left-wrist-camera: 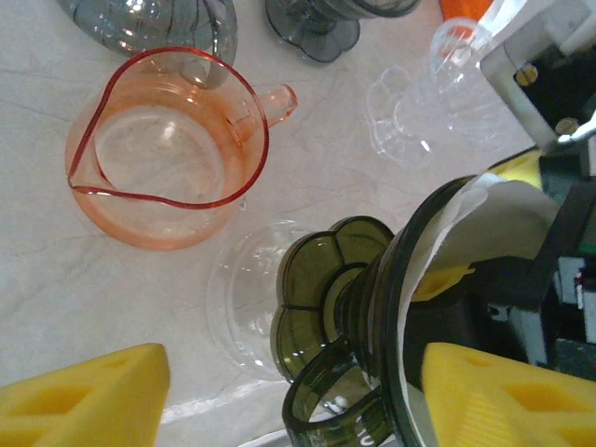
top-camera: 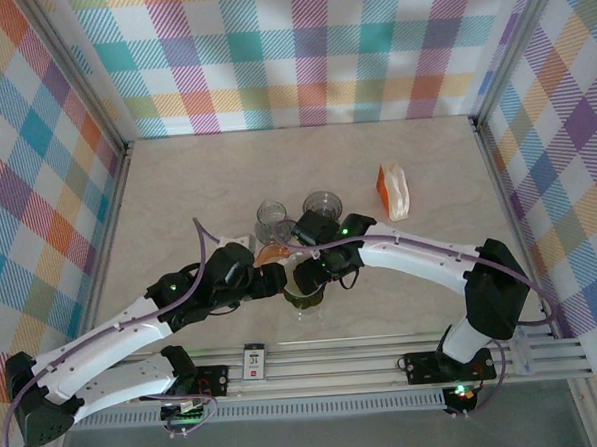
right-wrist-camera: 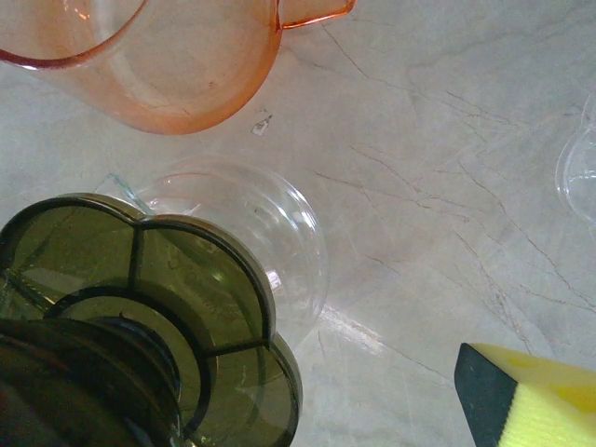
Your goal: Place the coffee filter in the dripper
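Left wrist view: coffee filter (left-wrist-camera: 494, 219) partly inside tilted dripper (left-wrist-camera: 326, 279), not seated. Left fingers (left-wrist-camera: 84, 396) apart; right fingers (right-wrist-camera: 545, 410) unclear.

Take the dark green translucent plastic dripper with the scalloped base (top-camera: 304, 291) as your dial centre on the pale marbled table (top-camera: 196, 179). The white paper coffee filter (left-wrist-camera: 494, 219) lies inside its cone. A clear glass cup (right-wrist-camera: 270, 233) sits under its base; whether they touch, you cannot tell. The orange translucent plastic pitcher (top-camera: 273, 253) stands just beside at 11 o'clock. Behind that is a clear cup-shaped vessel (top-camera: 273, 220), with a grey translucent cup-shaped vessel (top-camera: 323, 204) at 1 o'clock. The orange-and-white packet (top-camera: 393, 190) lies well apart, between 1 and 2 o'clock.
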